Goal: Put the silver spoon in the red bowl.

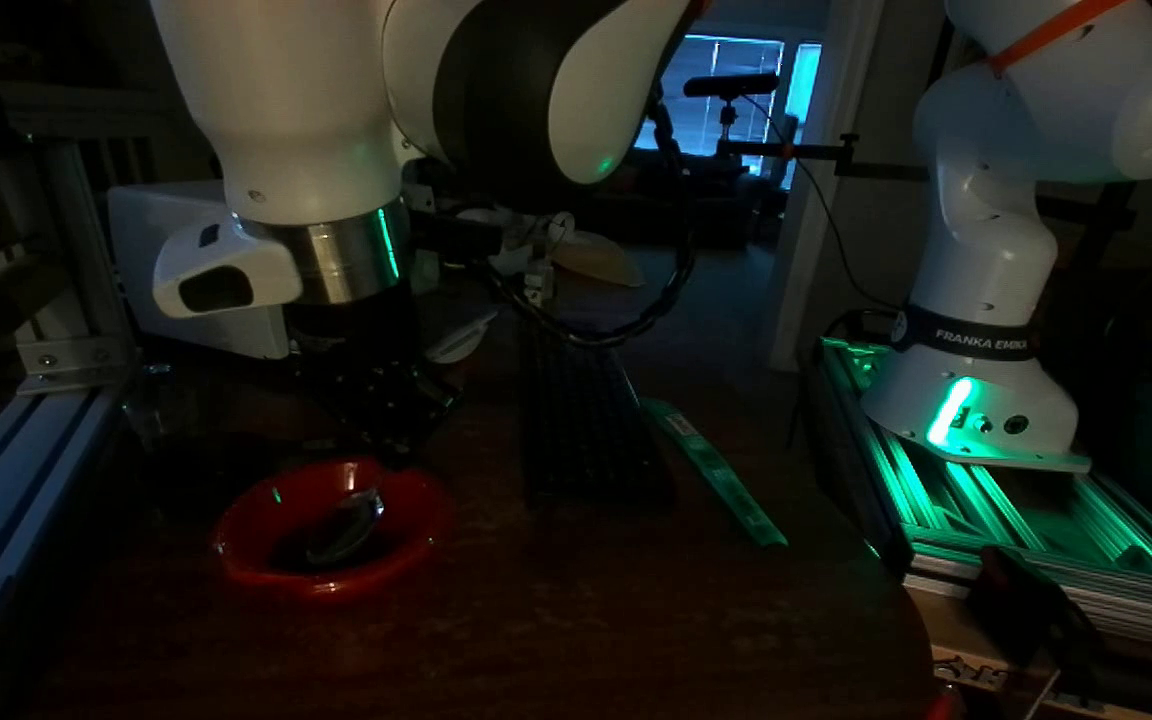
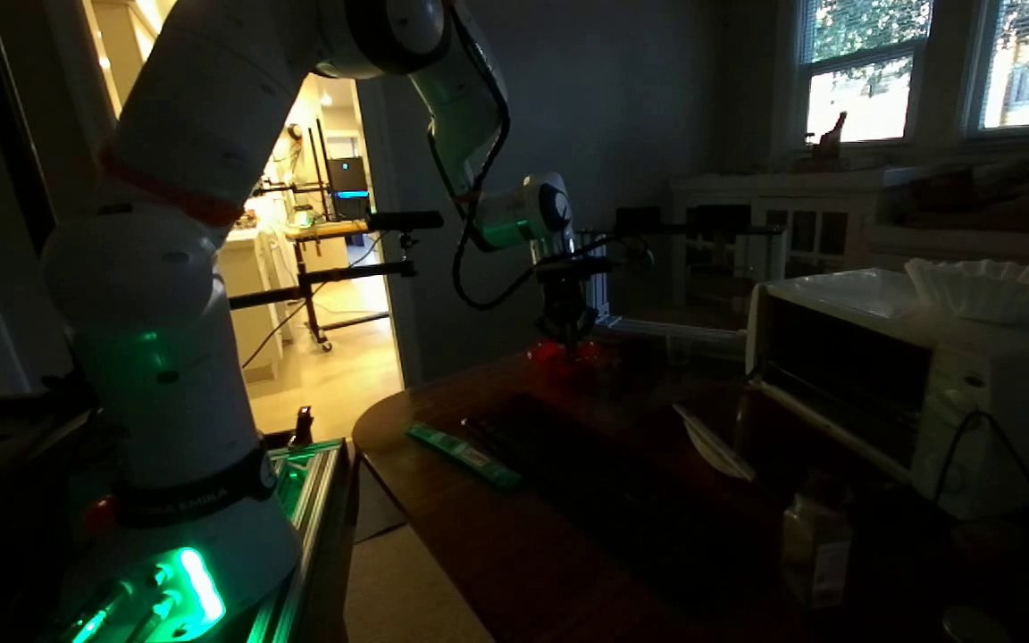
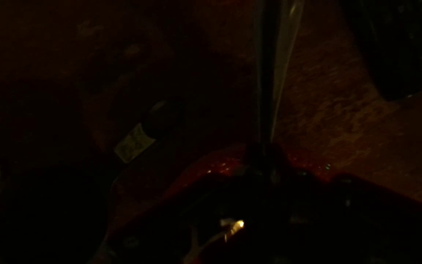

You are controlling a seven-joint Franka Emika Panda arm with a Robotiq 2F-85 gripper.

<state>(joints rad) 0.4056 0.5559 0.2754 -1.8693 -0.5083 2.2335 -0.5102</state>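
On the surface, a keyboard lies between a green strip and the red bowl — my fingers pinch the bowl's rim, the silver spoon lying inside.

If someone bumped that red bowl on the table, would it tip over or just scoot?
More likely scoot, I'd guess: the red bowl looks wide and low on the brown tabletop. The bright glints on it hint at a smooth surface that could be slippery. Given its round outline, it might also spin a little while sliding.
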